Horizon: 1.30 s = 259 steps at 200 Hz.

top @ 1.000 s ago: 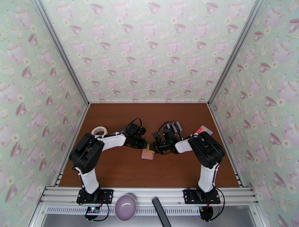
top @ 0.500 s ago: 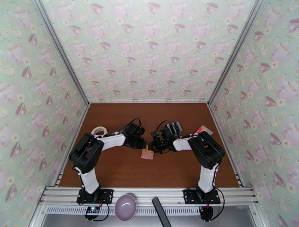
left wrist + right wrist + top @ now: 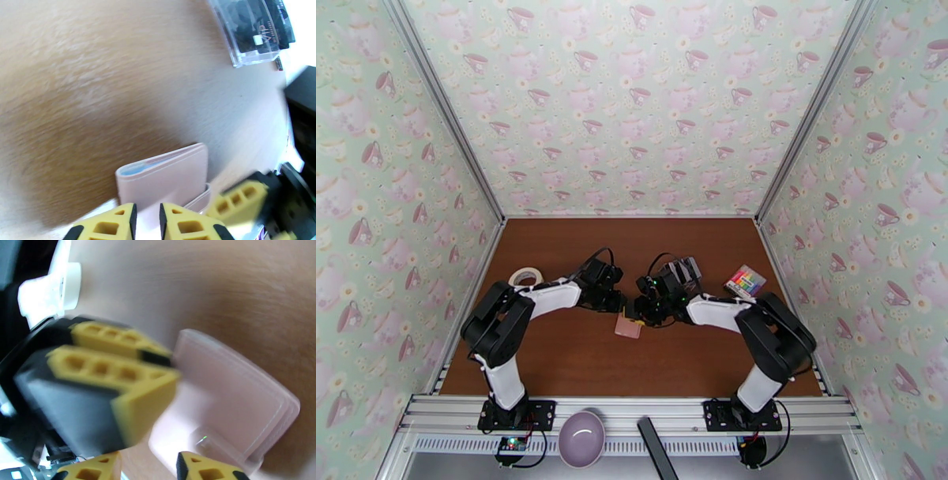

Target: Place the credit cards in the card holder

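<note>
The right end effector stands open over the card holder. The left end effector shows a narrow gap at the holder's near edge, and a grip cannot be confirmed. The holder lies on the tabletop between both. It is judged light, pliable and prone to sliding, so grip the flap edge.

The card holder vanishes beneath the left gripper, whose fingers are cropped by the left wrist view's bottom edge; whether they pinch it I can't tell. The right gripper is cropped likewise in its own view, and just past it the left one's fingers are a yellow blur.
</note>
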### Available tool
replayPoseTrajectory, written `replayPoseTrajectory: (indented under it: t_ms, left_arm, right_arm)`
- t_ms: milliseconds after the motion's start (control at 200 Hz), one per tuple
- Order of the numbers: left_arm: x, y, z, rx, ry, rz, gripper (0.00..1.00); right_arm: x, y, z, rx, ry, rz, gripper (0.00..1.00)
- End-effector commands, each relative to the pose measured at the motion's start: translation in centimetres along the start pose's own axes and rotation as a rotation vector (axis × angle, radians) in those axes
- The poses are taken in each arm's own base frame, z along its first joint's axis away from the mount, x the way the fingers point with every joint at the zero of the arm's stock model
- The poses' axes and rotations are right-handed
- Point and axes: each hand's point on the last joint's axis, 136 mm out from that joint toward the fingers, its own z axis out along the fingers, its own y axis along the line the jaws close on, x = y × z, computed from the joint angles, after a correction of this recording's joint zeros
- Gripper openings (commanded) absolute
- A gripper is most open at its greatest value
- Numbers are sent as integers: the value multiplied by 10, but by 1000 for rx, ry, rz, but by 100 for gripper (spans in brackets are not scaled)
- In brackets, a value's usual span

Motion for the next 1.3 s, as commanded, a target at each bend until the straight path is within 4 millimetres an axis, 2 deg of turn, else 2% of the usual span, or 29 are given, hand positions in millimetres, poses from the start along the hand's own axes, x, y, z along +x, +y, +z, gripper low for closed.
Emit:
replayPoseTrajectory:
  t_ms: [0,120,190,205,240,351,376,406,456,596,711,821,931,952,962,972,987,1117,1177,1292]
  left_arm:
    - [-16,-22,-22,47,-69,28,26]
    - [-20,-24,-44,40,-126,33,28]
    - [-27,-25,-61,29,-186,47,30]
    - [-20,-17,-59,11,-177,37,32]
    - [-20,-13,-66,-7,-201,40,36]
    - [-29,10,-97,-83,-299,39,54]
    - [-31,17,-105,-97,-322,35,59]
    - [-33,25,-115,-108,-348,30,63]
    - [-37,46,-133,-171,-402,4,70]
    - [-38,93,-175,-293,-529,-62,82]
    - [-38,121,-191,-402,-606,-104,85]
    - [-38,146,-200,-474,-668,-137,85]
    - [-40,156,-203,-526,-716,-79,77]
    - [-41,155,-203,-520,-725,-69,80]
    - [-41,154,-204,-519,-726,-64,86]
    - [-42,154,-206,-520,-732,-57,96]
    - [-43,153,-208,-523,-744,-45,99]
    - [-43,145,-235,-573,-882,78,100]
    - [-39,148,-245,-596,-943,101,100]
    - [-36,159,-249,-614,-928,74,100]
  right_arm:
    - [-14,-7,-32,170,-72,-77,44]
    - [-16,-29,-55,303,-136,-112,48]
    - [-23,-40,-73,385,-206,-153,60]
    - [-24,-40,-77,389,-222,-161,62]
    - [-30,-42,-88,405,-262,-172,64]
    - [-45,-55,-128,507,-390,-202,73]
    - [-48,-58,-138,536,-418,-204,79]
    - [-52,-62,-151,567,-456,-204,81]
    - [-57,-68,-170,618,-513,-215,83]
    - [-72,-93,-231,816,-698,-202,95]
    - [-82,-115,-262,842,-788,-138,96]
    - [-88,-132,-275,884,-866,-166,97]
    - [-92,-159,-287,939,-881,-114,98]
    - [-94,-164,-287,945,-878,-117,98]
    - [-94,-165,-286,945,-876,-120,98]
    - [-95,-167,-286,948,-875,-129,97]
    - [-97,-168,-284,951,-876,-140,97]
    - [-103,-180,-276,978,-920,-246,98]
    - [-106,-186,-275,1008,-923,-269,98]
    - [-115,-191,-267,989,-920,-283,99]
